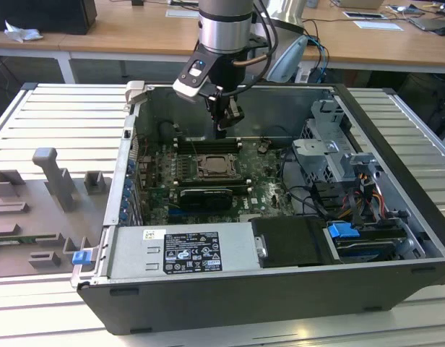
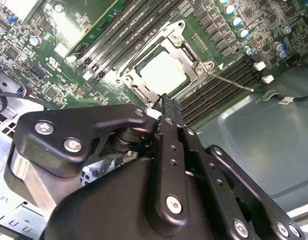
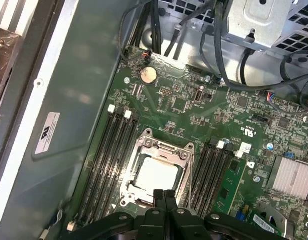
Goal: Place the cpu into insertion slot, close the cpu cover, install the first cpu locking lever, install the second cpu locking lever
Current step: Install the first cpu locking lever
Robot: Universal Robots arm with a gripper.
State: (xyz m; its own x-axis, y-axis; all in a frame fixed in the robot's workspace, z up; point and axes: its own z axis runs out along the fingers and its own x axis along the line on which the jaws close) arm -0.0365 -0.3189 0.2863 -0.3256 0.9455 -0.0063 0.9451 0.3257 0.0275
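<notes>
The cpu lies flat in the insertion slot on the green board, its pale face showing. The silver cpu cover lies down around it, framing the chip. A thin metal lever rod sticks out from one corner of the socket across the memory slots. My gripper hangs a little above the socket's edge. Its black fingers are pressed together and hold nothing.
Everything sits inside an open computer case. A long black card lies just in front of the socket and the power supply in front of that. The drive cage and cables are on the exterior view's right, grey fixture blocks outside on its left.
</notes>
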